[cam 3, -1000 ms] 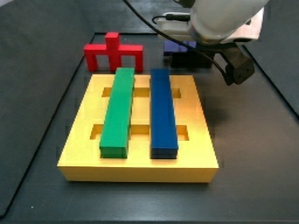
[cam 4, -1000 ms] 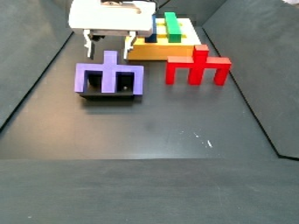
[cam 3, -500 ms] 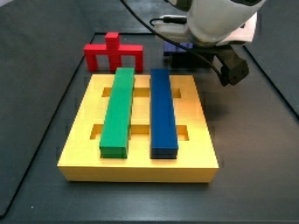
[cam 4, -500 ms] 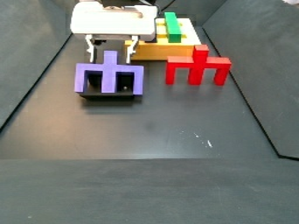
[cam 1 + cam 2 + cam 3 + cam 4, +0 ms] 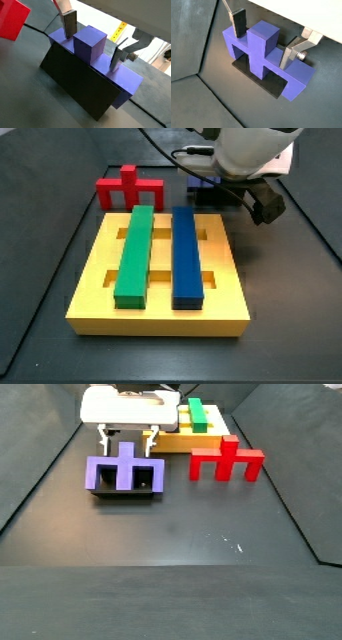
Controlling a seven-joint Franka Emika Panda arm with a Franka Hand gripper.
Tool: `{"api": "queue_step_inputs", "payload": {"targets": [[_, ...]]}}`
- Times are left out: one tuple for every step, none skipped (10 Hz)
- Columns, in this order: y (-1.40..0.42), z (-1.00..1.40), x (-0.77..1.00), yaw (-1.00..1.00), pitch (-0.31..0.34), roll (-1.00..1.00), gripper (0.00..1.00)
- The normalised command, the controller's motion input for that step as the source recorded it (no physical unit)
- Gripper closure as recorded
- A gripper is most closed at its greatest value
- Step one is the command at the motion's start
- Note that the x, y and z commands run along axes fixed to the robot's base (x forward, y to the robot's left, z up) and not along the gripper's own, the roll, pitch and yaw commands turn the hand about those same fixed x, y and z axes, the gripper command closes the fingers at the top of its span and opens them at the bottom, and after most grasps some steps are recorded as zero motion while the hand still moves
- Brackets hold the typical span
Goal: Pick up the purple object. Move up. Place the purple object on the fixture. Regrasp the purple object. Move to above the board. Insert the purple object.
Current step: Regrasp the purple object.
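The purple object (image 5: 124,474) stands upright on the black fixture (image 5: 123,493), with its post pointing up. In both wrist views my gripper (image 5: 92,52) (image 5: 262,50) is open around the central post (image 5: 90,45). One finger (image 5: 69,25) stands on each side, with a gap between it and the post. The fingertips (image 5: 238,25) hang just over the crossbar (image 5: 298,75). In a side view my gripper (image 5: 254,203) hides most of the purple object (image 5: 198,196). The yellow board (image 5: 94,298) lies in front of it.
A green bar (image 5: 136,253) and a dark-blue bar (image 5: 187,253) lie in the board's slots. A red piece (image 5: 130,190) of like shape stands beside the board and near the fixture; it also shows in a side view (image 5: 225,462). Dark walls enclose the floor.
My gripper shifted slightly over the purple object about a second ago and has stayed still since. The jaws remain open and the purple object has not moved.
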Motion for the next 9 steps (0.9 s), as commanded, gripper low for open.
{"api": "queue_step_inputs", "payload": {"targets": [[0.00,0.00,0.00,0.00,-0.017,0.00,0.00],[0.00,0.00,0.00,0.00,0.000,0.00,0.00],[0.00,0.00,0.00,0.00,0.000,0.00,1.00],[0.00,0.00,0.00,0.00,0.000,0.00,1.00],[0.00,0.00,0.00,0.00,0.000,0.00,1.00],[0.00,0.00,0.00,0.00,0.000,0.00,1.00],[0.00,0.00,0.00,0.00,0.000,0.00,1.00],[0.00,0.00,0.00,0.00,0.000,0.00,1.00],[0.00,0.00,0.00,0.00,0.000,0.00,1.00]]}}
